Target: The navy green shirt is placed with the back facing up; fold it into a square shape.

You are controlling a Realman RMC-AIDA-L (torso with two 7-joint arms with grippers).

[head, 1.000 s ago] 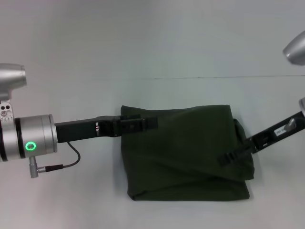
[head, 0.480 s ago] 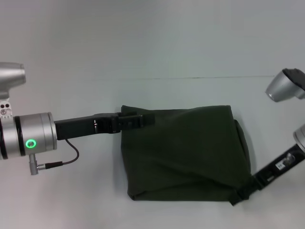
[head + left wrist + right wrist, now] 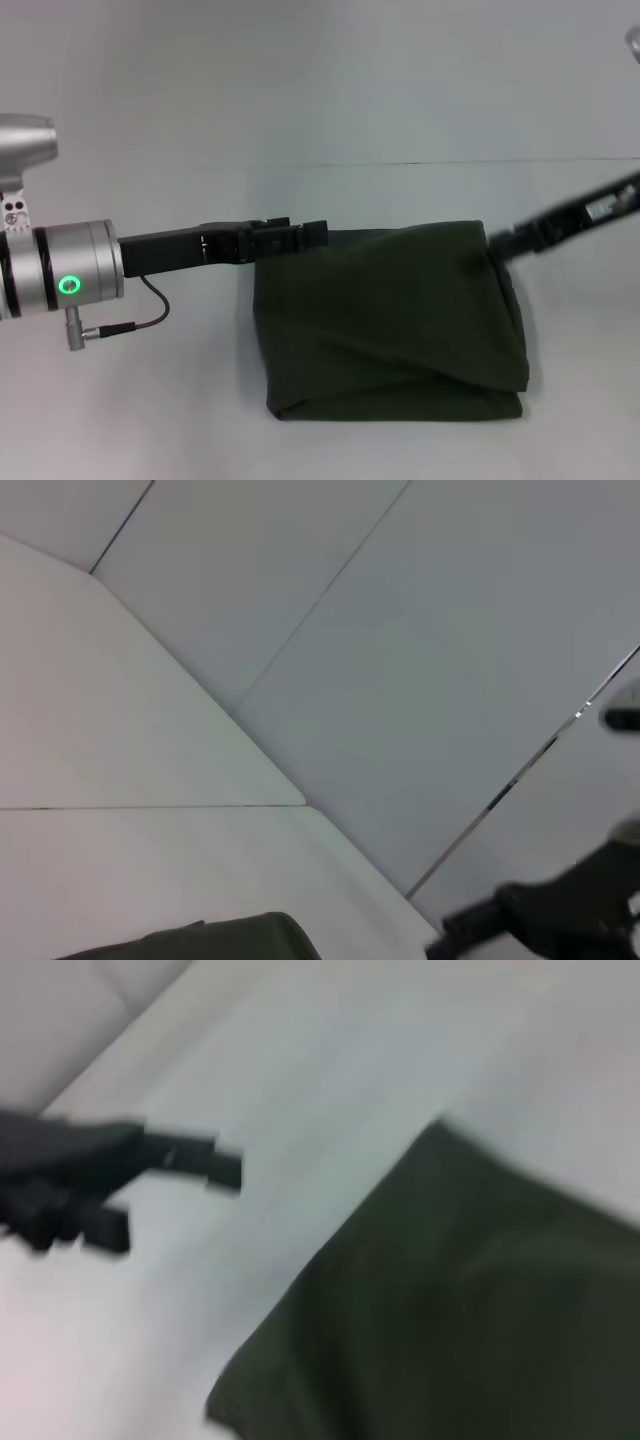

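The navy green shirt (image 3: 390, 320) lies folded into a rough square on the white table, with a diagonal crease across its lower half. My left gripper (image 3: 300, 237) hovers at the shirt's far left corner, open and holding nothing. It also shows in the right wrist view (image 3: 150, 1185) with its two fingers apart. My right gripper (image 3: 498, 244) is at the shirt's far right corner, open and empty, and also shows in the left wrist view (image 3: 470, 932). The shirt's edge shows in the left wrist view (image 3: 220, 938) and it fills much of the right wrist view (image 3: 470, 1310).
The white table (image 3: 150, 400) surrounds the shirt on all sides. Its far edge meets a pale wall (image 3: 320, 80). A black cable (image 3: 140, 320) loops from my left wrist.
My right gripper swung from the shirt's right side down to its near right corner, then up to the far right corner. My left gripper moved slightly toward the far side. The shirt stayed put.
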